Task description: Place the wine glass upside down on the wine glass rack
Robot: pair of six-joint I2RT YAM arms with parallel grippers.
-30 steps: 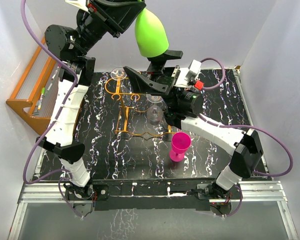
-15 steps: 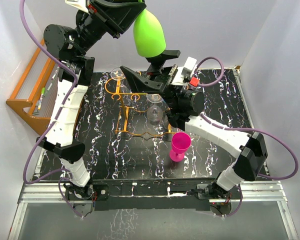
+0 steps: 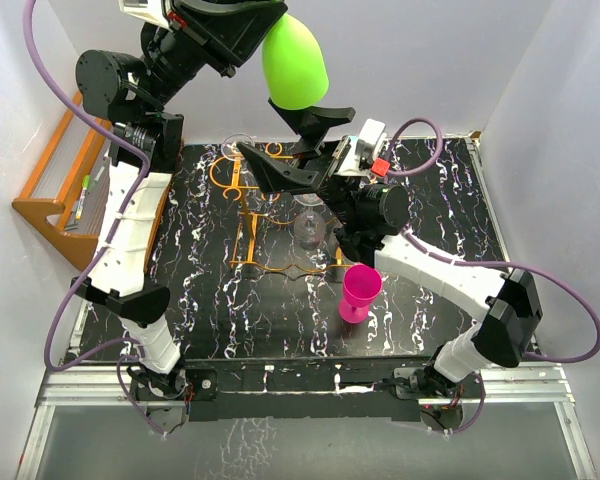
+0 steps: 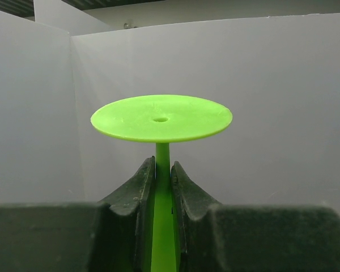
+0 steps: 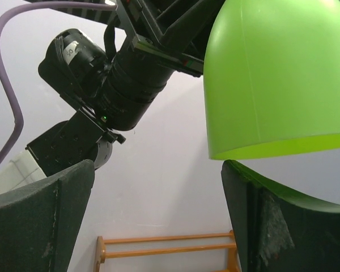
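Observation:
My left gripper (image 4: 162,167) is shut on the stem of a lime-green wine glass (image 3: 294,65), held high over the back of the table. Its round foot (image 4: 161,117) points away from the wrist and its bowl (image 5: 277,79) opens downward. My right gripper (image 3: 295,140) stands open just below the bowl. One finger (image 5: 260,215) sits under the rim and I see no contact. The wine glass rack (image 3: 248,215), a thin orange wire frame, stands on the black marbled table (image 3: 430,210) beneath both grippers.
A clear glass (image 3: 310,225) hangs at the rack and another clear foot (image 3: 238,146) shows at its far end. A pink glass (image 3: 360,290) stands upright in front of the rack. An orange wooden stepped shelf (image 3: 65,170) lies at the left wall.
The left arm has carried the green glass slightly left and up. The right gripper has shifted only slightly beneath the bowl, still open.

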